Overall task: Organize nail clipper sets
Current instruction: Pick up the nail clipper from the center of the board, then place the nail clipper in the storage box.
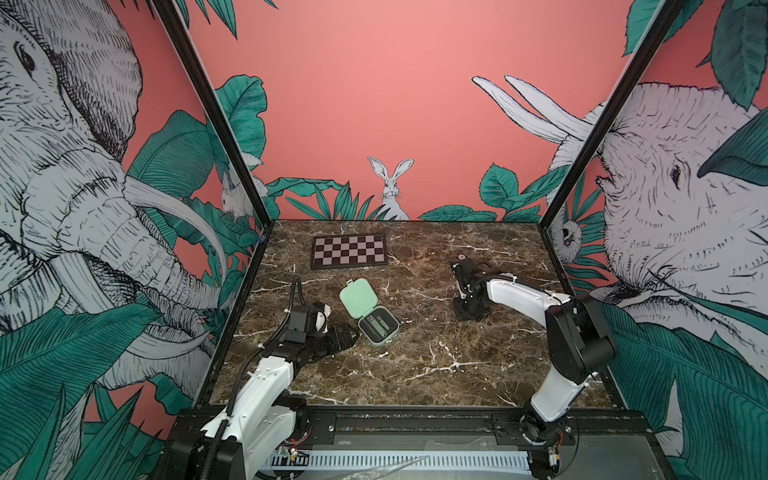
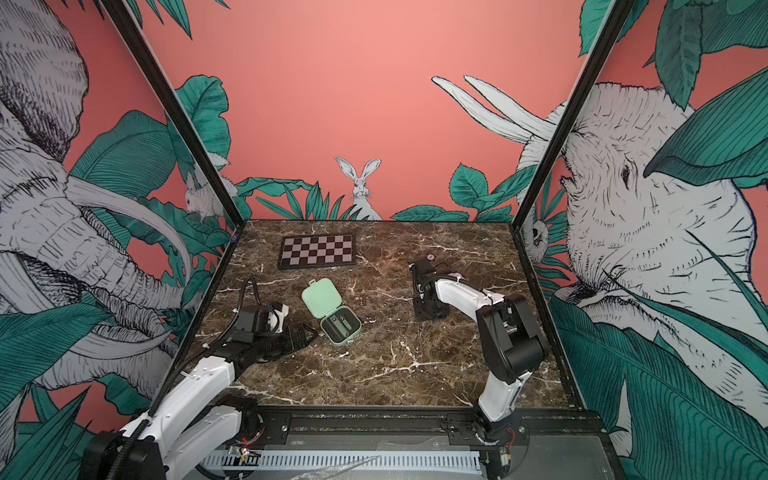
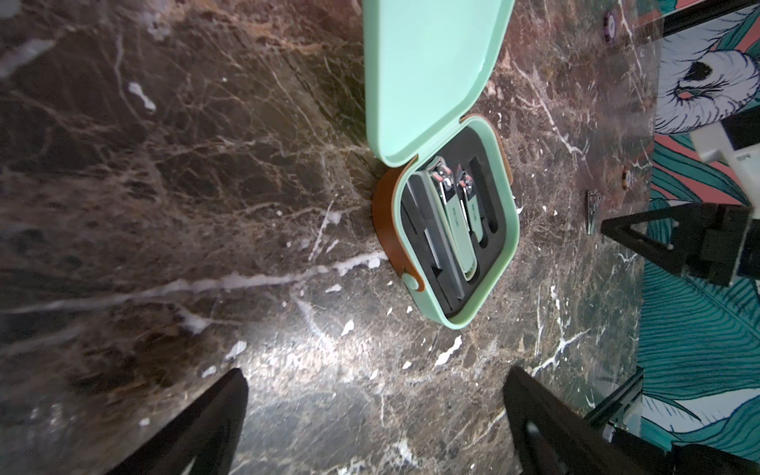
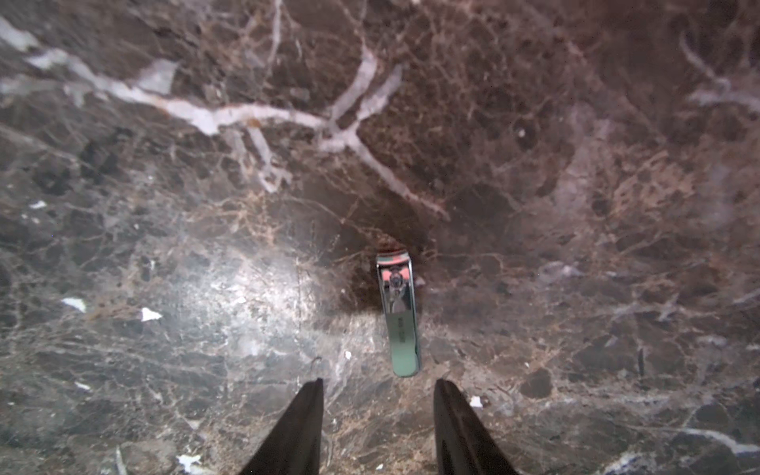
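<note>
The mint-green case point(image 1: 358, 296) point(image 2: 322, 298) lies open at the table's middle, lid raised, dark tray point(image 1: 379, 328) towards me. In the left wrist view the tray point(image 3: 415, 230) holds two pale-green clippers point(image 3: 452, 214) and a flat grey tool point(image 3: 436, 238). My left gripper point(image 1: 347, 336) point(image 2: 301, 338) point(image 3: 374, 374) stands wide open just left of the case, holding nothing. My right gripper point(image 1: 469, 311) point(image 2: 430, 311) point(image 4: 378, 384) points down at the table right of the case. It is open, and a loose nail clipper point(image 4: 399, 316) point(image 3: 592, 212) lies just beyond its fingertips.
A brown-and-pale checkerboard point(image 1: 349, 250) point(image 2: 316, 251) lies flat at the back of the marble table point(image 1: 415, 365). A small round disc point(image 3: 610, 20) sits on the marble beyond the case. Black frame posts and printed walls close in both sides.
</note>
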Robot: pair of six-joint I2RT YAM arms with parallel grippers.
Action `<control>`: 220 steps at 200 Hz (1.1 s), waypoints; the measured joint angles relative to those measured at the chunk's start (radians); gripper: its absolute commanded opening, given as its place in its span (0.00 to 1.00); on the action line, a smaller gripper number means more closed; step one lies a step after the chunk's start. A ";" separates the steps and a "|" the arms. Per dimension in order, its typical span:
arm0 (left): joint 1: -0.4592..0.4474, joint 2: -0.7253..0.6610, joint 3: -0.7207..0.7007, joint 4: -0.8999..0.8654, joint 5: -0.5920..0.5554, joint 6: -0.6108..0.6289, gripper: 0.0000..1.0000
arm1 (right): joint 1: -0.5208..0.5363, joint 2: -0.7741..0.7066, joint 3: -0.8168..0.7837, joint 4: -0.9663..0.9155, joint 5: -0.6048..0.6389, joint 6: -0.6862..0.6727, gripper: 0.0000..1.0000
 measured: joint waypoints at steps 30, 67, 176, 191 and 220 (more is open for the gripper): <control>0.000 -0.007 0.000 0.000 0.000 0.000 0.99 | -0.017 0.049 0.017 0.015 -0.014 -0.006 0.38; 0.000 -0.008 0.000 0.000 0.000 0.000 0.99 | -0.044 0.078 0.040 0.030 -0.027 -0.013 0.35; 0.000 0.011 0.000 0.013 0.000 0.000 0.99 | 0.046 0.100 0.097 0.045 -0.119 -0.033 0.09; 0.000 0.027 0.000 0.020 -0.001 0.000 0.99 | 0.138 0.113 0.188 0.027 -0.127 -0.045 0.08; 0.000 0.066 0.004 0.023 -0.005 0.002 0.99 | 0.288 0.186 0.393 0.018 -0.143 -0.095 0.07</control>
